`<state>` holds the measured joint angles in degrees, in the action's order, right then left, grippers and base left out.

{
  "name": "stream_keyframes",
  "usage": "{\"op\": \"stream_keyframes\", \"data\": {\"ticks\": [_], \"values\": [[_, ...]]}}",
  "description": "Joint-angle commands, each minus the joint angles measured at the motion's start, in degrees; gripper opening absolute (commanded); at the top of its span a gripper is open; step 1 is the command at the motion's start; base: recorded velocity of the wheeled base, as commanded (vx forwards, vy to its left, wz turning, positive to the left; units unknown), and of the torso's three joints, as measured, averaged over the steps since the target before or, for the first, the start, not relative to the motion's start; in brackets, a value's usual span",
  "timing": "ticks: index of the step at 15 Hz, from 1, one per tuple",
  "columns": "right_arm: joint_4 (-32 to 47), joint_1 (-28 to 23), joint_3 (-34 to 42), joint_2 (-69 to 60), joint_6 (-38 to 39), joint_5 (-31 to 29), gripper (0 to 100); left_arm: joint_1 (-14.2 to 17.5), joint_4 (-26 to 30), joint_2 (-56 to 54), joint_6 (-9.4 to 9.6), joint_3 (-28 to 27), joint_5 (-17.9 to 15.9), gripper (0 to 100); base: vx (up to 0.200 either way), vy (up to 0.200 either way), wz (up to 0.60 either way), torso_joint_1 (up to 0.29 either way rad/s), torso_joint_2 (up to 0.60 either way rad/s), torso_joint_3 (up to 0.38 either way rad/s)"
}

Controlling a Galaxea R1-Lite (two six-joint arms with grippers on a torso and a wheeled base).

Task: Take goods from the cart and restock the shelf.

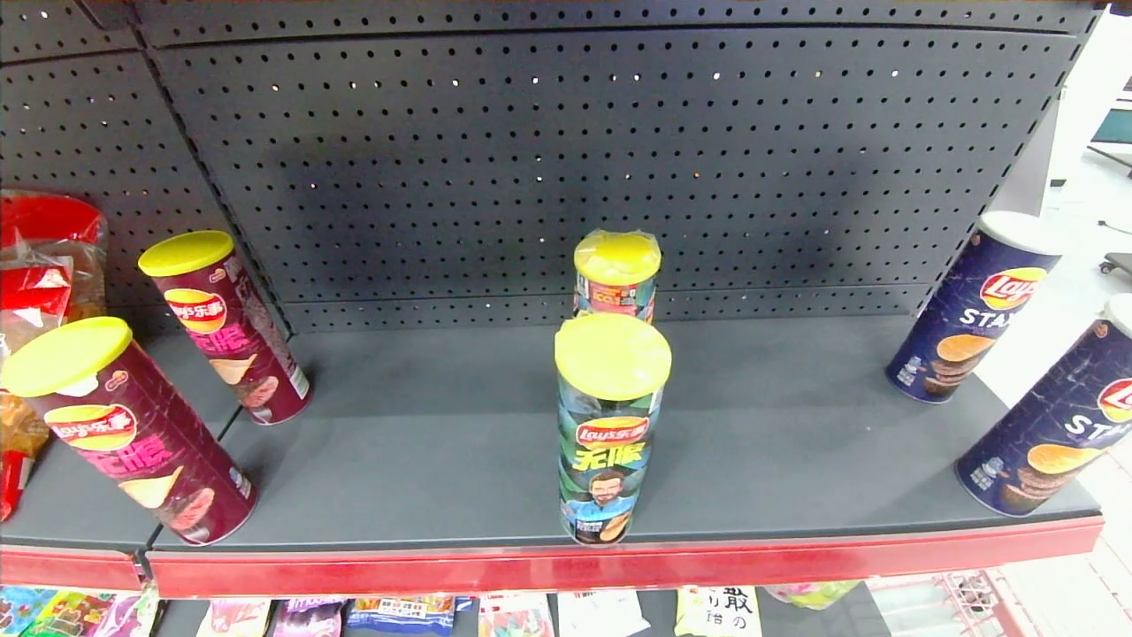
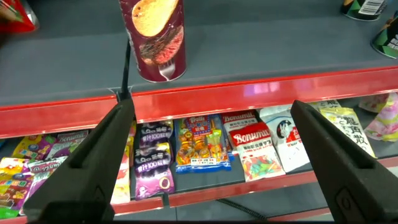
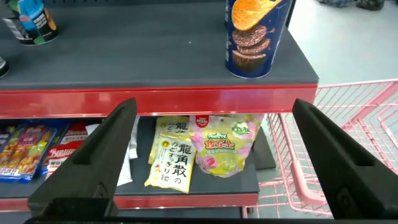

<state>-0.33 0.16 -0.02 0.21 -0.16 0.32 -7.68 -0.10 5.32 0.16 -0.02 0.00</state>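
A dark grey shelf [image 1: 442, 442] with a red front lip holds upright chip cans. Two green cans with yellow lids stand in the middle, one at the front [image 1: 608, 429] and one behind it [image 1: 616, 276]. Two maroon cans [image 1: 124, 429] [image 1: 225, 323] stand at the left and two navy cans [image 1: 973, 310] [image 1: 1052, 425] at the right. My left gripper [image 2: 208, 155] is open, held below the shelf lip in front of a maroon can [image 2: 155, 37]. My right gripper [image 3: 211, 155] is open too, low before a navy can [image 3: 255, 34]. Neither holds anything.
The lower shelf carries snack and candy bags [image 2: 199, 143] [image 3: 224, 146]. A pink wire cart [image 3: 348, 130] stands at the right of the shelving. Bagged goods with a red top [image 1: 40, 257] sit at the far left. A perforated back panel [image 1: 566, 159] closes the shelf.
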Motion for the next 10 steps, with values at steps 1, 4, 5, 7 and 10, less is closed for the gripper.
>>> {"op": "stream_keyframes", "data": {"ticks": [1,4,5,7,10], "values": [[0.0,0.0,0.0,-0.1,0.0,0.0,100,0.0,0.0,0.1,0.02,0.0,0.0,100,0.0,0.0,0.0,0.0,0.0,0.0],[0.0,0.0,0.0,-0.1,0.0,0.0,100,0.0,0.0,0.1,0.11,0.0,0.0,100,0.0,-0.2,0.0,0.001,0.01,0.004],[0.0,0.0,0.0,-0.1,0.0,0.0,100,0.0,0.0,0.1,0.02,0.0,0.0,100,0.0,-0.2,0.0,-0.002,0.0,-0.002],[-0.1,0.0,0.0,-0.1,0.0,0.0,100,0.0,0.0,0.1,0.02,0.0,0.0,100,0.0,-0.1,0.0,0.013,0.0,0.001],[0.0,0.0,0.0,-0.1,0.0,0.0,100,0.0,0.0,0.1,-0.07,0.0,0.0,100,0.0,0.0,0.0,0.0,0.0,0.0]]}}
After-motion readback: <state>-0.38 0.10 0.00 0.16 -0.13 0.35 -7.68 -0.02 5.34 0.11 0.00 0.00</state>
